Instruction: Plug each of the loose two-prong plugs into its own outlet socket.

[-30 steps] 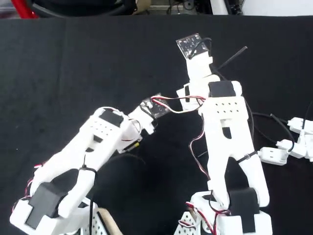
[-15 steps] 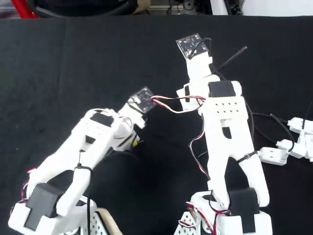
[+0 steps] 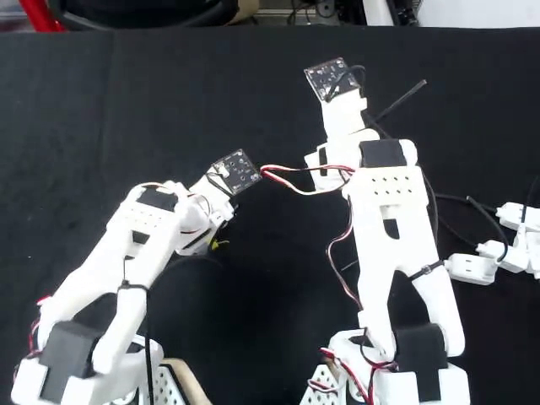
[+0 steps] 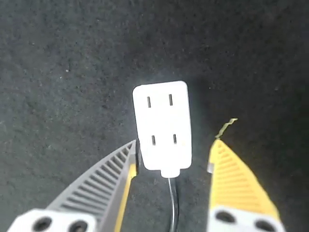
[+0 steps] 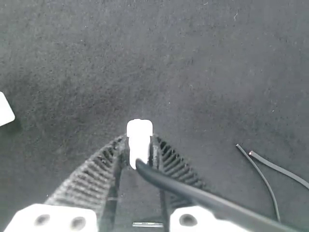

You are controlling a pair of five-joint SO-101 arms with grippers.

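plug (image 5: 139,129), small and white, is pinched between the fingertips of the right gripper (image 5: 140,145) over the black cloth (image 5: 217,58). its black cord (image 5: 193,191) trails back across the gripper. the outlet block (image 4: 162,126), white with two pairs of slots facing up, lies flat on the cloth. the left gripper (image 4: 175,144) has its jaws spread to either side of the block's cord end. in the high view, more white plug pieces (image 3: 472,267) lie on their cords at the cloth's right edge, well apart from both grippers.
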